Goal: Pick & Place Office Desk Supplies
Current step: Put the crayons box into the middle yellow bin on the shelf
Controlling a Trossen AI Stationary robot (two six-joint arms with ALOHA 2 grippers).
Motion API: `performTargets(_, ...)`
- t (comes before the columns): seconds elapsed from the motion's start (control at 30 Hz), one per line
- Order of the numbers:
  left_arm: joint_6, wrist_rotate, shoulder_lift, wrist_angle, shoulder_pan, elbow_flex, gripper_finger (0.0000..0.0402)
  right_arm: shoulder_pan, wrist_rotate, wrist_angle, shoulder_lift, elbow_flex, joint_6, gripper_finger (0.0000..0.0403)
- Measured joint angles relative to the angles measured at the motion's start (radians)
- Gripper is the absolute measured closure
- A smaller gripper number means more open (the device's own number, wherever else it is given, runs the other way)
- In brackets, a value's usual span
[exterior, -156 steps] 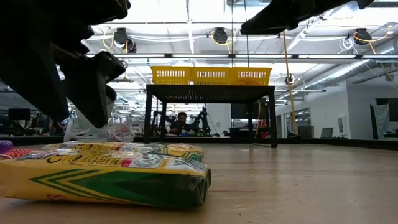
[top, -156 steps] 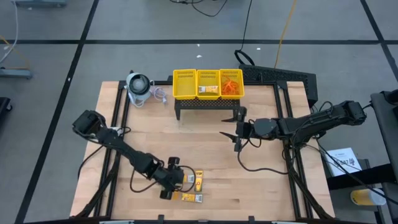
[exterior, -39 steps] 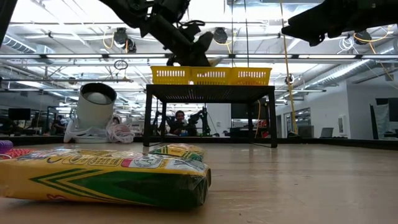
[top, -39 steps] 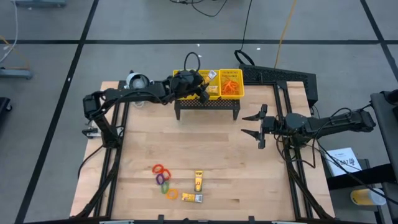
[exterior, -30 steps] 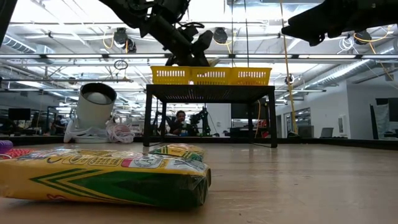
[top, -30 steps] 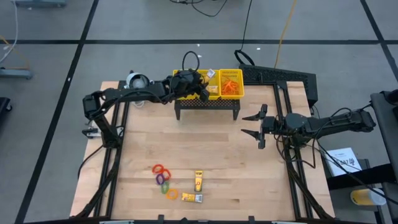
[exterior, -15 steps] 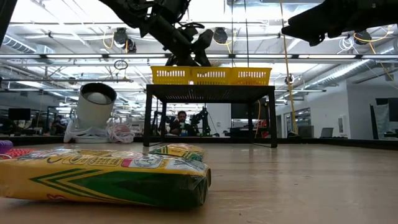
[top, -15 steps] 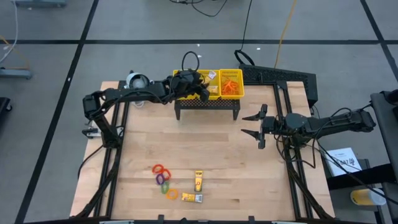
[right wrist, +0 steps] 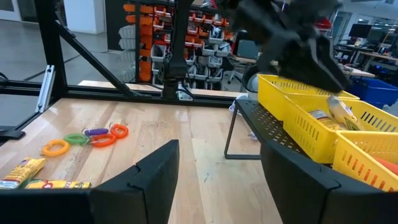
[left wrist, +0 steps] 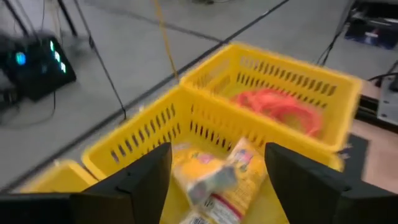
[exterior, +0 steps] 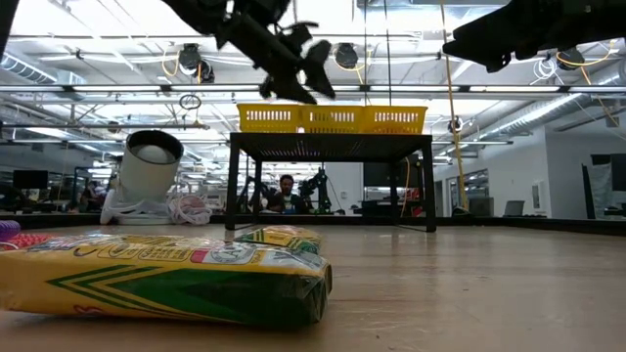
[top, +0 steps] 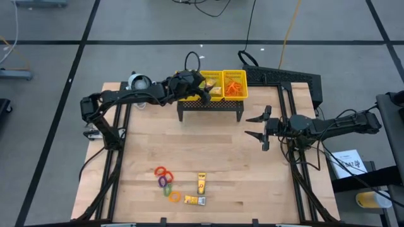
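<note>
Overhead, left claw (top: 203,90) open, empty, above basket (top: 189,96); packet (left wrist: 227,180) tilted in middle bin; right claw (top: 257,126) open, empty; wooden surface (top: 214,164).

Wooden table (top: 208,164): rings (top: 166,181), two packets (top: 197,191), black stand (top: 210,107), round device (top: 140,88).

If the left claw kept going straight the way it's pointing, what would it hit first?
Probably the yellow packet lying in the basket's middle compartment, straight ahead between the left claw's open fingers; depth is unclear.
</note>
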Motion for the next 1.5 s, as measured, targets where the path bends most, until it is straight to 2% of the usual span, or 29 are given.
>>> performTargets(0.17,0.052,0.0,-0.102,-0.093,-0.027,0.0,0.0133,0.0,0.0,0.0,0.0,0.0,-0.001,0.0188)
performTargets(0.4,0.008,0.002,-0.297,-0.304,-0.092,0.001,0.0132,0.0,0.0,0.0,0.0,0.0,-0.003,0.0188)
performTargets(0.57,0.023,0.093,-0.391,-0.365,-0.202,0.001,0.0132,0.0,0.0,0.001,0.0,0.0,-0.003,0.0188)
performTargets(0.93,0.078,0.098,-0.399,-0.372,-0.511,-0.012,0.0133,0.0,0.0,0.008,0.0,0.0,0.0,0.0188)
performTargets(1.03,0.068,0.04,-0.399,-0.355,-0.571,-0.052,0.0133,0.0,0.0,0.009,0.001,0.0,0.005,0.0188)
performTargets(1.17,0.032,-0.089,-0.435,-0.337,-0.65,-0.139,0.0133,0.0,-0.003,0.042,0.023,0.0,0.018,0.0188)
performTargets(1.27,-0.015,-0.153,-0.469,-0.215,-0.686,-0.239,0.0133,0.0,-0.003,0.064,0.053,0.0,0.019,0.0188)
performTargets(1.33,-0.072,-0.148,-0.476,-0.151,-0.706,-0.323,0.0133,0.001,-0.003,0.087,0.078,0.0,0.018,0.0188)
performTargets(1.5,-0.177,-0.023,-0.447,-0.029,-0.735,-0.485,0.0133,0.001,-0.003,0.139,0.125,-0.001,-0.004,0.0188)
